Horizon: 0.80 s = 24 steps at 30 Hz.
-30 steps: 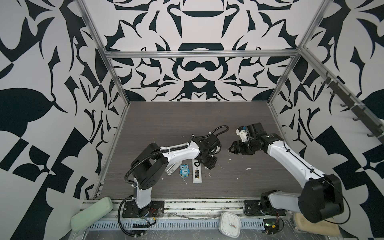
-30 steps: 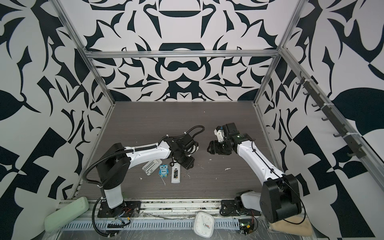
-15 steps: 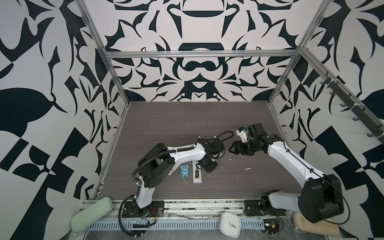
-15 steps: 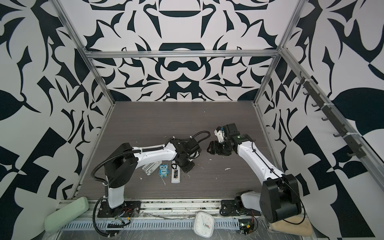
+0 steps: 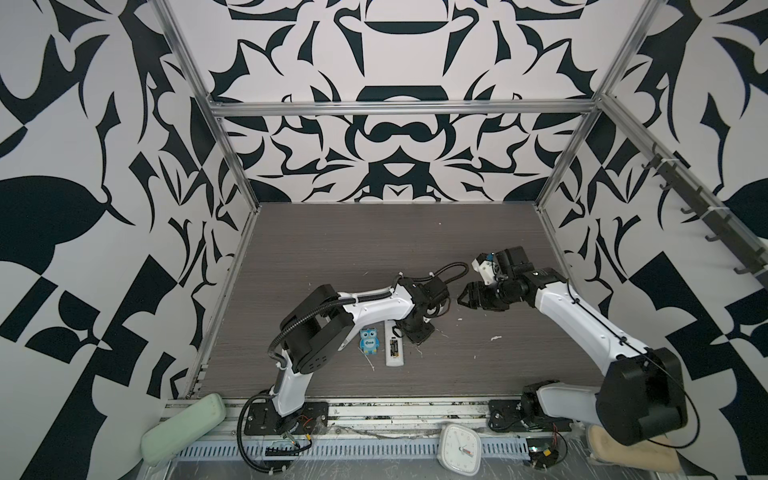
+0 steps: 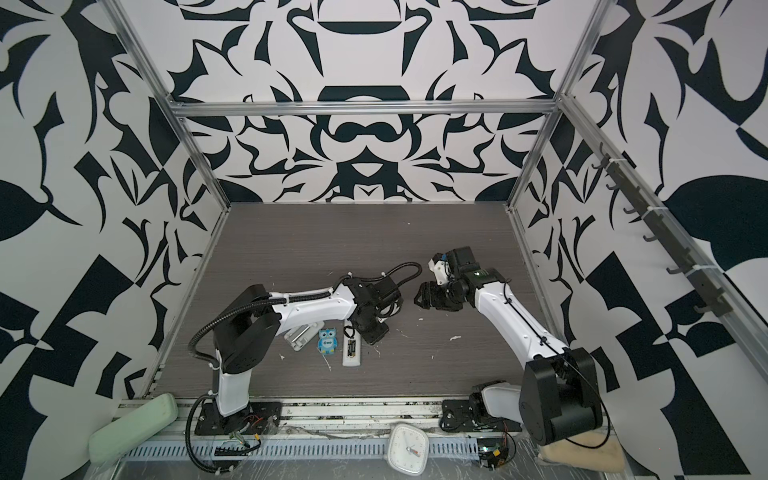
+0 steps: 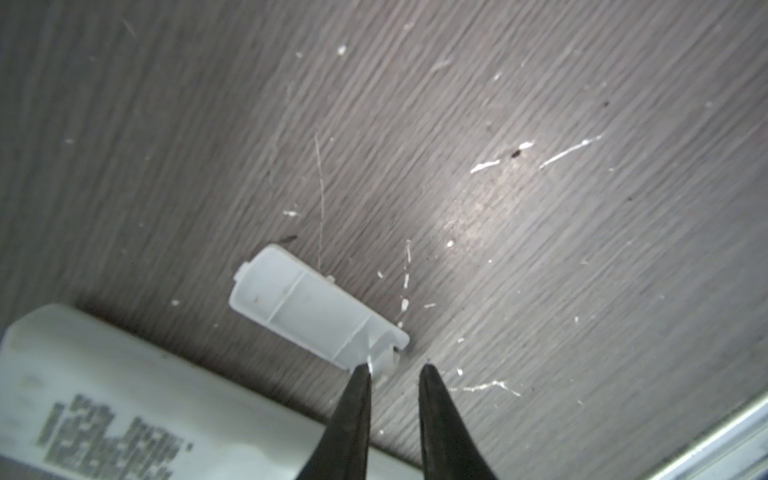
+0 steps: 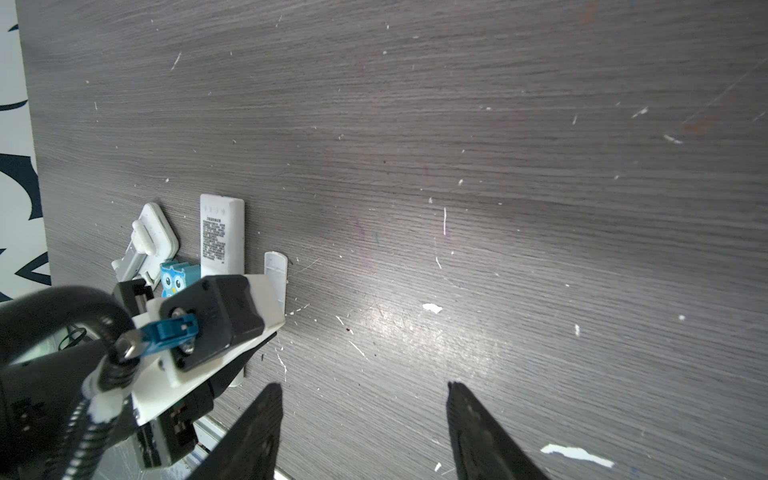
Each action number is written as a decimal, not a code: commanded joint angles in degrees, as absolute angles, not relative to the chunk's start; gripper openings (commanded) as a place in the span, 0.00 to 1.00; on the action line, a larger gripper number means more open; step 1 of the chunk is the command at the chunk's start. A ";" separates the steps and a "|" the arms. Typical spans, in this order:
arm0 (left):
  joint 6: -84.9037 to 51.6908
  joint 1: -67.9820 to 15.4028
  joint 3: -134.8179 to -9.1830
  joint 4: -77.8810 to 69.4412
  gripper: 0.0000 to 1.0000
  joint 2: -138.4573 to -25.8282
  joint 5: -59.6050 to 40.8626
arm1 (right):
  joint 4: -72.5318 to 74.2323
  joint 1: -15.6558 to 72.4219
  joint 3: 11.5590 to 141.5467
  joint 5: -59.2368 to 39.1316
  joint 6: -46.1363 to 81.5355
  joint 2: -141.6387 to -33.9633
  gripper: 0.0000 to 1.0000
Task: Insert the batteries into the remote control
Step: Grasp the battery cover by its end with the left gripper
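Note:
The white remote control (image 5: 394, 356) lies back up near the front of the table, and the dark batteries (image 5: 395, 345) show in its open compartment. In the left wrist view a small white battery cover (image 7: 316, 307) lies flat beside the remote control (image 7: 124, 395). My left gripper (image 7: 397, 370) points down at the cover's tabbed end. Its jaws are narrow with a gap, one fingertip (image 7: 365, 376) touches the cover's edge, and nothing is lifted. My right gripper (image 8: 365, 388) hovers open over bare table to the right, seen in both top views (image 5: 465, 297).
A small blue owl figure (image 5: 369, 340) stands left of the remote, and a flat white tray (image 6: 301, 334) lies partly under my left arm. A white clock (image 5: 459, 446) and a green pad (image 5: 183, 428) sit off the table's front edge. White flecks dot the wood.
My left arm has swung forward and lowered its gripper beside the remote's far end, and its jaws have narrowed. The right gripper has stayed almost still.

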State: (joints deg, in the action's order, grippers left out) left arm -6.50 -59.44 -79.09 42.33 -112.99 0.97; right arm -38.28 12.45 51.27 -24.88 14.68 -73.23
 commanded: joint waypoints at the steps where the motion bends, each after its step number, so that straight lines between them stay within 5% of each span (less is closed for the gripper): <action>1: -5.85 -59.51 -80.83 44.90 0.20 -114.24 1.12 | -37.77 12.15 52.61 -25.67 14.46 -73.30 0.66; 24: -6.29 -60.46 -81.48 46.32 0.11 -114.91 1.92 | -37.53 11.60 52.21 -25.78 14.10 -73.10 0.64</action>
State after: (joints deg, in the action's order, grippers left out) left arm -6.15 -60.10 -80.14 43.70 -114.08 1.54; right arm -38.26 11.94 51.24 -24.91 14.66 -73.32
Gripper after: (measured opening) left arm 0.114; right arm 0.646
